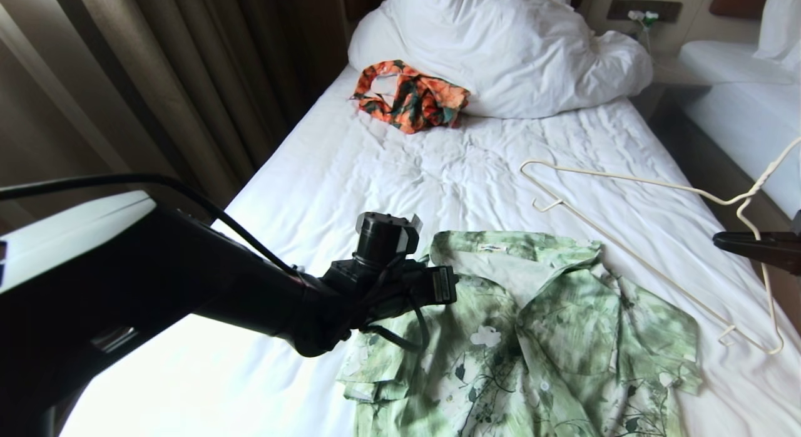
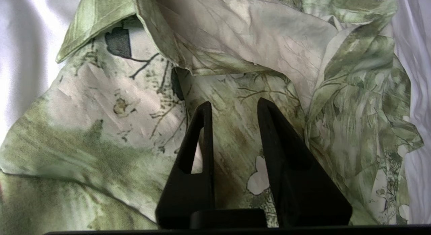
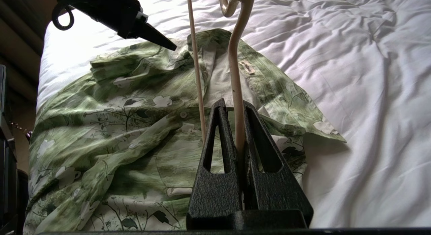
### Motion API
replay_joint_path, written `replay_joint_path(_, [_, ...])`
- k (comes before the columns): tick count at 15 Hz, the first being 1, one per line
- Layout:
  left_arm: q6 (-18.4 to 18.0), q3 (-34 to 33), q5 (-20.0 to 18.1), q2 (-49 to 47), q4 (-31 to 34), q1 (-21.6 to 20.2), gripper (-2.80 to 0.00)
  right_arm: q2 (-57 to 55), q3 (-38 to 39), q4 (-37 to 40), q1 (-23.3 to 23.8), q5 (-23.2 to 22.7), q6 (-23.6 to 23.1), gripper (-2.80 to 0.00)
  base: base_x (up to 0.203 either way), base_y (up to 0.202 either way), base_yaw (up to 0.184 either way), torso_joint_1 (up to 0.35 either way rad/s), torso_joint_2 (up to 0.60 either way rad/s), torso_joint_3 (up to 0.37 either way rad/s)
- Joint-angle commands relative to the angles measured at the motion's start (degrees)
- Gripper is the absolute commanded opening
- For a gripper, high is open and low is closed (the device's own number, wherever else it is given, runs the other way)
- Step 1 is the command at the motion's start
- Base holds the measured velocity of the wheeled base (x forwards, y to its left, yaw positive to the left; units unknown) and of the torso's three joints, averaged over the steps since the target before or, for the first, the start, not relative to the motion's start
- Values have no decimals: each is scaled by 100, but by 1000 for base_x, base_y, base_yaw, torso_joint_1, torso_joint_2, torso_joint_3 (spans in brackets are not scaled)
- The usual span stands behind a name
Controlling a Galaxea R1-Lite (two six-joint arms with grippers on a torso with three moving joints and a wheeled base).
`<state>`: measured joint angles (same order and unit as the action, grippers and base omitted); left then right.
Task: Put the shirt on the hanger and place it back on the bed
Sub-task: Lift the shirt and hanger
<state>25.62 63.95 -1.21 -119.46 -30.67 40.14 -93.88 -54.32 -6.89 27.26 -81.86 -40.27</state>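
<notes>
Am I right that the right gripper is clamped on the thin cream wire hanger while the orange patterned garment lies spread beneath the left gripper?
Not quite: the green floral shirt lies beneath the left gripper, as the left wrist view shows. The right gripper does clamp the thin cream wire hanger.

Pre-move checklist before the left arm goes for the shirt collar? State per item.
1. Right gripper jaws shut on the hanger: ok.
2. Left gripper jaws parted, nothing between them: ok.
3. Left gripper over the shirt near the collar: ok.
4. Shirt front open for the hanger: not ok; it lies crumpled, at least partly buttoned.
5. Orange garment away from the work area: ok.
6. Left jaws touching the fabric: cannot tell.
</notes>
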Motion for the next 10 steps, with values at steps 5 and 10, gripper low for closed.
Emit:
replay_joint_path(5, [280,607,58,-389,245,-208,0,-69,54,-14,43,-49,-34,-280,0,0,0,0,0,0])
replay_joint_path(10, [285,1233,103,-744,308,-260,0,-122,88,-23,69,-49,-43,-280,0,0,0,0,0,0])
